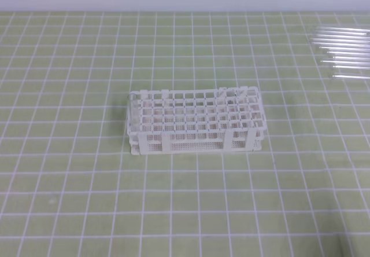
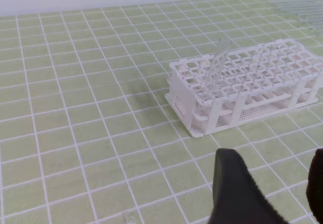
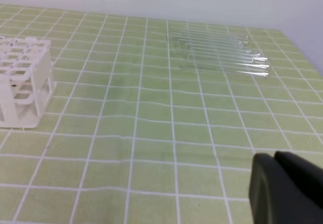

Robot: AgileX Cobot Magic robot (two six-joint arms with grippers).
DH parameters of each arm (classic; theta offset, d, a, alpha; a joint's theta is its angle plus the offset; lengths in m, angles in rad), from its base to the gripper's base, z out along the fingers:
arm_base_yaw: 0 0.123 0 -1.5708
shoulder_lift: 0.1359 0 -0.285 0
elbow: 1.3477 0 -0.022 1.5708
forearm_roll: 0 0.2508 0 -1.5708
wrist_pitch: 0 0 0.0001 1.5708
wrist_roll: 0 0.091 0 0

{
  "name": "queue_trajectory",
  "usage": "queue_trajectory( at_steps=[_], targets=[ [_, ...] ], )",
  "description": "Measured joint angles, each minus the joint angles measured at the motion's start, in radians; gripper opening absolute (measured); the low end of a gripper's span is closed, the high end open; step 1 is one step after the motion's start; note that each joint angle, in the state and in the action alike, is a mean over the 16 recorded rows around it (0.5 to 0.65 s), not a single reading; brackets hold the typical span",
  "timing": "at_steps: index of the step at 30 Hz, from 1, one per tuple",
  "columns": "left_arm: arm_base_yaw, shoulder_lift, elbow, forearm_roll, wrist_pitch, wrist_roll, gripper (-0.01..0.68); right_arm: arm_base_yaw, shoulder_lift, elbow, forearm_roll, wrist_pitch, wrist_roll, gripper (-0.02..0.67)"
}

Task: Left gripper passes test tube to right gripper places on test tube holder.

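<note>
The white lattice test tube holder [image 1: 196,124] stands in the middle of the green gridded mat, also seen in the left wrist view [image 2: 262,90] and at the left edge of the right wrist view [image 3: 22,80]. A slender clear test tube [image 2: 217,65] stands tilted in holes near the holder's left end. My left gripper [image 2: 275,193] hovers low in front of the holder, open, with nothing between its black fingers [image 2: 232,188]. My right gripper [image 3: 274,157] is shut and empty, over the mat to the right of the holder. Neither gripper shows in the high view.
A batch of clear tubes [image 1: 344,51] lies side by side at the mat's far right, also visible in the wrist views [image 3: 222,50] [image 2: 303,7]. A pale wall borders the far edge of the mat.
</note>
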Motion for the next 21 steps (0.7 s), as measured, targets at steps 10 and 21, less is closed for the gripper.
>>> queue_trajectory(
  at_steps=[10, 21],
  targets=[
    [0.0, 0.001, 0.0, 0.001, -0.001, 0.0, 0.286, 0.0, 0.0, 0.0, 0.012, 0.003, 0.0, -0.016],
    [0.007, 0.001, 0.02, 0.0, -0.04, 0.0, 0.285, 0.0, 0.0, 0.0, 0.014, 0.001, 0.0, -0.016]
  ],
)
